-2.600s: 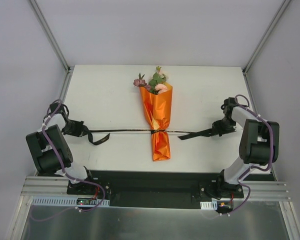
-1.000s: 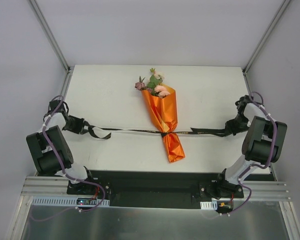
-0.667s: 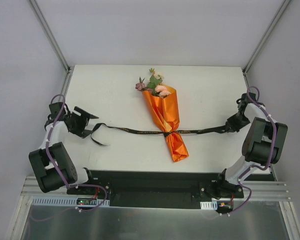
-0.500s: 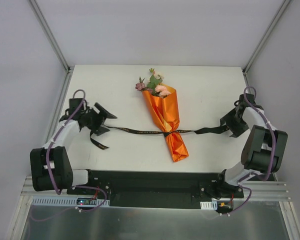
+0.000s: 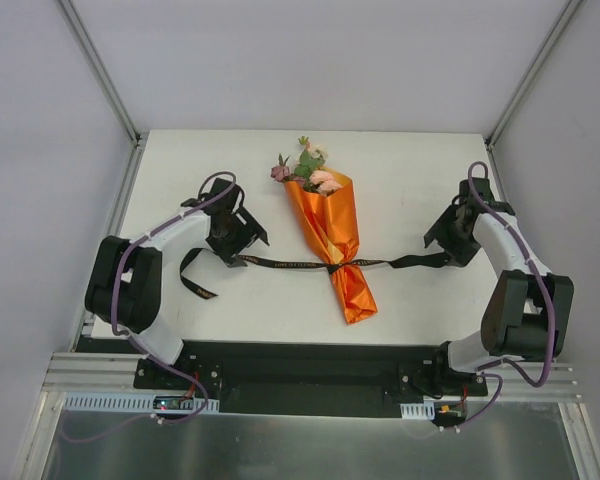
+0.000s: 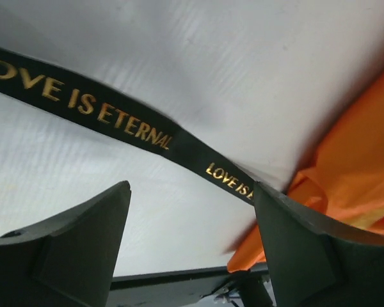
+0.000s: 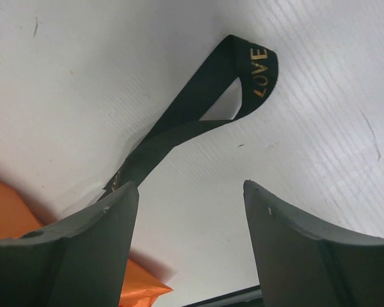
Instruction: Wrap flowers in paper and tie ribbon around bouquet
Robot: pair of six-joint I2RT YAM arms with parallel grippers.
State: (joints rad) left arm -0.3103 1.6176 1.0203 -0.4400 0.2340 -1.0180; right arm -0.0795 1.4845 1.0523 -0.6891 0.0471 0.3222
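Left hand [image 5: 244,240] wide; flowers [image 5: 306,168] in paper [image 5: 330,235].

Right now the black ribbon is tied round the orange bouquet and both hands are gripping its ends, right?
Not quite. The ribbon is tied round the bouquet, but the left hand and right hand are open, gripping nothing; both wrist views show it.
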